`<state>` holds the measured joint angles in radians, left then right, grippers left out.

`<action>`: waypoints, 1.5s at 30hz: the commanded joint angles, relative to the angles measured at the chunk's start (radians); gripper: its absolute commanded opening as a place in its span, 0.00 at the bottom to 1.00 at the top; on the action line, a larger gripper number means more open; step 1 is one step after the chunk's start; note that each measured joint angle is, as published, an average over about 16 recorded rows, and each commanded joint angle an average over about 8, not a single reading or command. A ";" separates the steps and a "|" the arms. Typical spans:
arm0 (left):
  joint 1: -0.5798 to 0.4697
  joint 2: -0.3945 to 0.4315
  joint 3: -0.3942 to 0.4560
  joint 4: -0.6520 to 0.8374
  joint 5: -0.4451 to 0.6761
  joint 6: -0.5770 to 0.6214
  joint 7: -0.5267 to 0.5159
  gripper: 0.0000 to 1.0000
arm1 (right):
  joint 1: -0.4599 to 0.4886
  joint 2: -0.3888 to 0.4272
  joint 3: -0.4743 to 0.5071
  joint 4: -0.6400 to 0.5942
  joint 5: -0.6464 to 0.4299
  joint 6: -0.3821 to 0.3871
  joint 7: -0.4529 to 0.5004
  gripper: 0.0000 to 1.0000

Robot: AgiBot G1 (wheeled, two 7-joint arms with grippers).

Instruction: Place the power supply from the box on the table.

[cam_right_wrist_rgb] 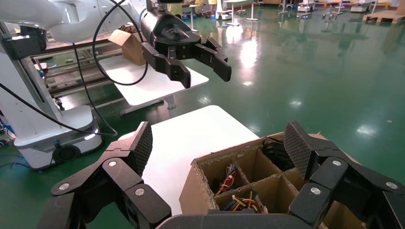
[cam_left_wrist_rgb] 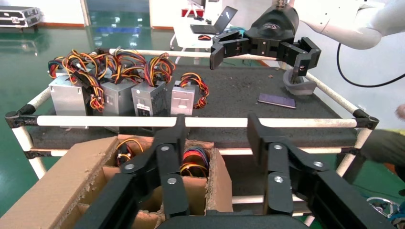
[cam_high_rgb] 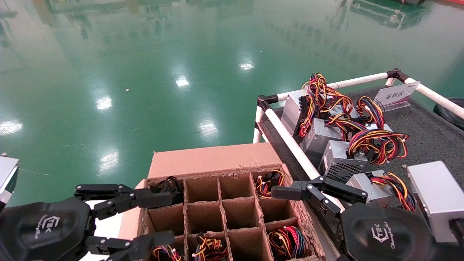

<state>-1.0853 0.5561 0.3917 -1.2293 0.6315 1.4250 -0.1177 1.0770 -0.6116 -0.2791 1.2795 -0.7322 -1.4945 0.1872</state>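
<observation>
Both arms hovered at the box, nothing picked yet.
The table [cam_high_rgb: 427,141] carried multicoloured-wire units along its left edge; the box [cam_high_rgb: 214,159] sat beside it; the power supply [cam_high_rgb: 167,185], black cables, lay in the box's far-left corner cell. Left gripper [cam_high_rgb: 152,217] was partly closed and right gripper [cam_high_rgb: 308,195] spread wide, both empty. Reach step, likely: next, the left lowers into that cell. The head view and the left wrist view showed the table's far edge.
</observation>
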 commanded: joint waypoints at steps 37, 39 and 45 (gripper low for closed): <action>0.000 0.000 0.000 0.000 0.000 0.000 0.000 1.00 | -0.012 -0.046 -0.058 -0.007 -0.128 0.063 -0.017 1.00; 0.000 0.000 0.000 0.000 0.000 0.000 0.000 1.00 | -0.015 -0.060 -0.074 -0.008 -0.161 0.076 -0.025 1.00; 0.000 0.000 0.000 0.000 0.000 0.000 0.000 1.00 | -0.013 -0.125 -0.122 -0.019 -0.257 0.120 -0.055 1.00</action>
<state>-1.0853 0.5561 0.3917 -1.2293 0.6315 1.4250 -0.1177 1.0688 -0.7468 -0.4031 1.2556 -0.9951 -1.3667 0.1269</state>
